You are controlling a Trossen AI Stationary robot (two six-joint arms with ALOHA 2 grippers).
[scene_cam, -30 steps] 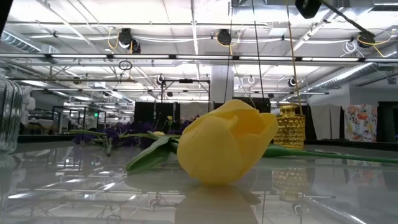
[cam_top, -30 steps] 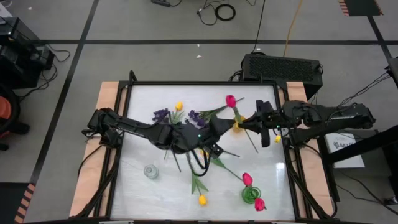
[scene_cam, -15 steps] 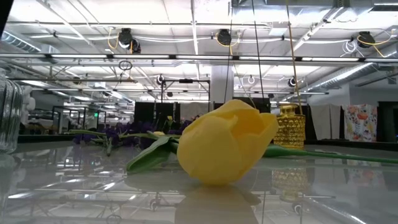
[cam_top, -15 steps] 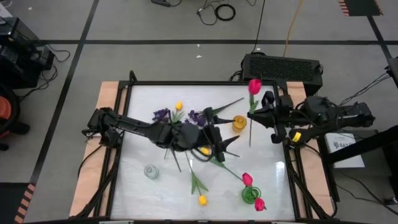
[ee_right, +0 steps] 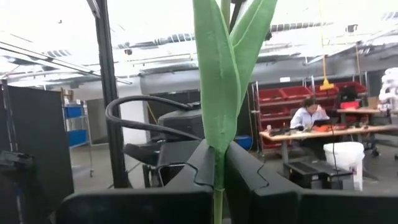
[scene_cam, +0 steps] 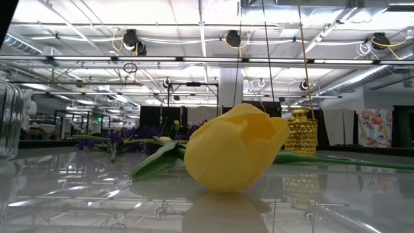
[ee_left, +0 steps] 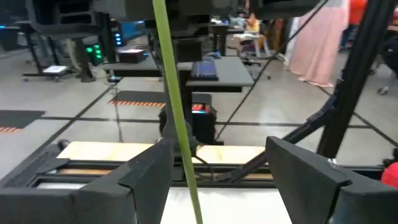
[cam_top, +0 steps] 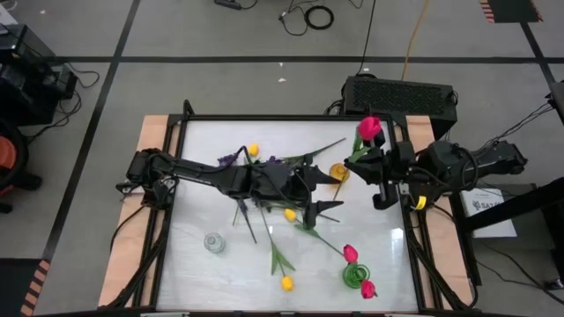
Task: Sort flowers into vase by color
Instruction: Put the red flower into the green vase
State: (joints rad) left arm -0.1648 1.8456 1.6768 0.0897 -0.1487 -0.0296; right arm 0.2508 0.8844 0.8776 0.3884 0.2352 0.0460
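Gripping a pink-red tulip (cam_top: 370, 128) by its green stem (ee_right: 217, 205), clamped between shut fingers (ee_right: 186, 168): right gripper (cam_top: 368, 165), raised at the table's right edge, beside the amber glass vase (cam_top: 339, 173). Blossom held uppermost, over the far right corner of the table (cam_top: 203, 141); two long leaves (ee_right: 225, 68) rising straight past the wrist camera. Reaching from the left side across the table's middle: left arm, with left gripper (cam_top: 328, 205) spread wide and grasping nothing, fingers (ee_left: 146, 177) apart on either side of a thin green stem (ee_left: 177, 124) standing between them without contact.

Lying on the glossy white tabletop: purple sprigs (cam_top: 227, 160) and a small yellow tulip (cam_top: 254, 151) near the far left of centre, partly under the left arm; another yellow tulip (cam_top: 290, 214) just beside the arm's wrist; a third yellow tulip (cam_top: 286, 283) at the near edge, filling the low view (scene_cam: 236, 149) with its leaf to the left. Standing near the front left: clear glass vase (cam_top: 212, 241). Standing at the front right: green vase (cam_top: 354, 275), with one pink-red tulip (cam_top: 350, 254) on its far side and another (cam_top: 367, 288) on its near side; whether in or beside the vase cannot be told.

Seated at a desk in the room beyond, seen from the right wrist: a person (ee_right: 309, 115).
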